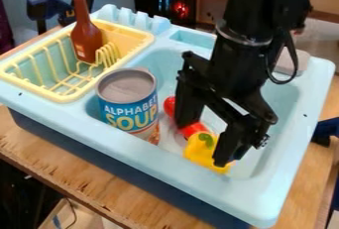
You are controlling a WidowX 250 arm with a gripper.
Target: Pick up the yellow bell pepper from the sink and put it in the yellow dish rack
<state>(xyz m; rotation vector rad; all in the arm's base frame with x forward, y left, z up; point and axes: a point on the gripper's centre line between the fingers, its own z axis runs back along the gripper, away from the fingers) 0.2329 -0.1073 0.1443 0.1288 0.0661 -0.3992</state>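
The black gripper (202, 136) hangs low in the blue sink basin, its two fingers spread apart and open. A yellow pepper toy (204, 149) with a green top lies on the basin floor at the right finger's tip, partly behind that finger; whether they touch, I cannot tell. Between the fingers shows a red object (192, 129), which runs up behind the left finger. To the left of the gripper an upright soup can (127, 105) stands in the basin near its left wall.
A yellow dish rack (74, 94) sits on the left of the light-blue sink (278, 193), with a brown bottle (86, 37) upright in it. The sink rests on a wooden table (86, 178). Blue clamps are at the far left and right edge.
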